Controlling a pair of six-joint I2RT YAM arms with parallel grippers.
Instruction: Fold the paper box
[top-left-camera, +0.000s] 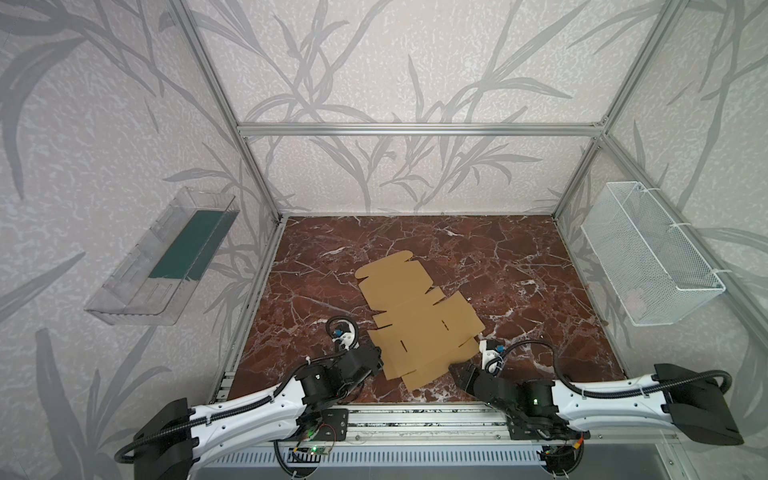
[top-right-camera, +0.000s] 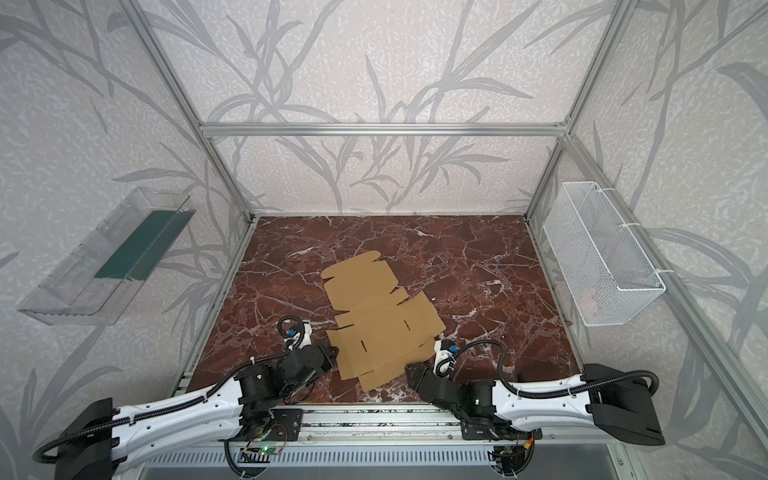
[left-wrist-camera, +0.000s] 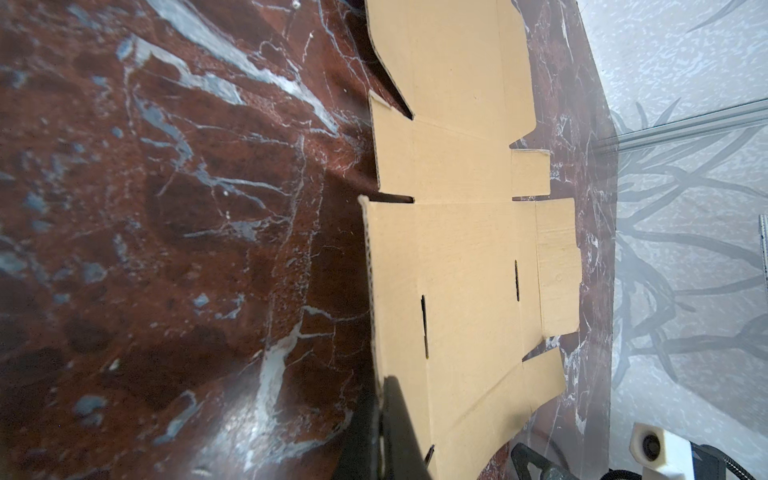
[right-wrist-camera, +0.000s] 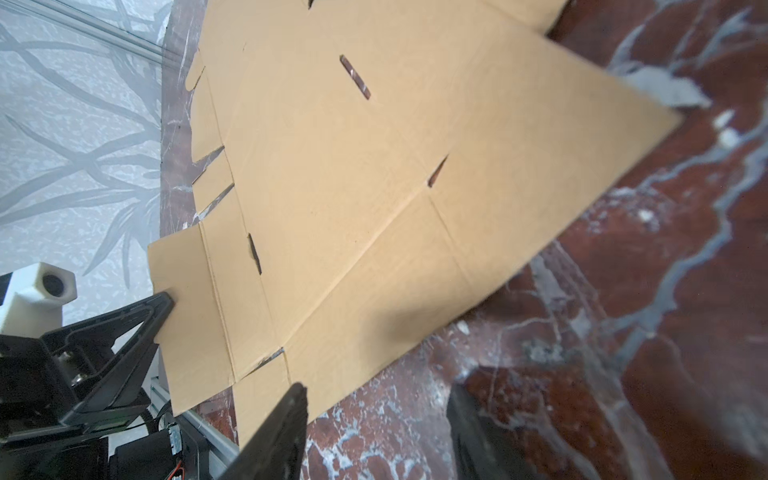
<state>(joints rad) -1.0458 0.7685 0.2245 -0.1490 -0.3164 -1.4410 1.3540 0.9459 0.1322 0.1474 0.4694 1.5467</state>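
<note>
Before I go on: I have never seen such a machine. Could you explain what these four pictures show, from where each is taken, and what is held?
The left arm and right arm are robots with two-finger grippers. Two pictures look down from above; two come from cameras on the wrists. On the marble table lies the paper box, a flat cardboard sheet, not yet folded. The left gripper is shut on its edge; the right gripper is open, holding nothing.

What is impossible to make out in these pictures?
- left tool: tips hidden by its own wrist in both top views.
- paper box: far flaps cut off by the picture edge in both wrist views.
- wire basket: pinkish contents too faint through the mesh.
- right tool: one finger blurred in the right wrist view.
</note>
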